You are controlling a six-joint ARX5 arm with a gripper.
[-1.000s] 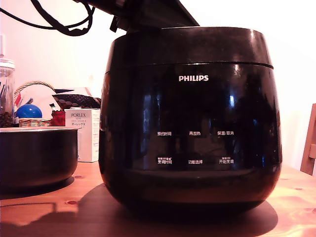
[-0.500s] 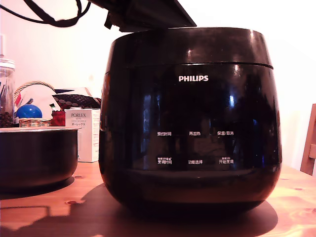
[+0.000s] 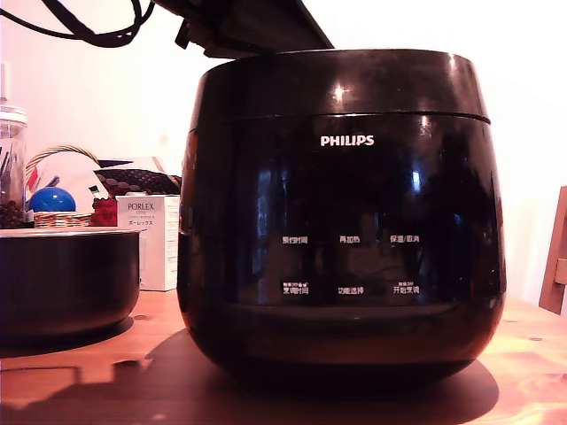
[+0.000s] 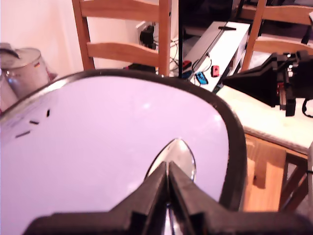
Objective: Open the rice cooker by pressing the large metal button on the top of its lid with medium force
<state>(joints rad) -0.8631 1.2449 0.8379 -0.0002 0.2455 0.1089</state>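
Wrist view — hand (image 4: 167, 171) closed, tips over button (image 4: 180, 155).

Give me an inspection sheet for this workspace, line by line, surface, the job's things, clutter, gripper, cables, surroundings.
Surface: wooden table, knots visible.
Job's things: rice cooker upright, lid closed; metal button on the lid's top.
Clutter: at the exterior view's left, a dark low pot, white box, basket with a blue ball, jar.
Gripper: gripper, fingers together, tips at the metal button; contact cannot be confirmed.
Cables: black cable looping above the cooker, exterior view's upper left.
Surroundings: wooden chairs, a white surface with small controllers, metal pots.
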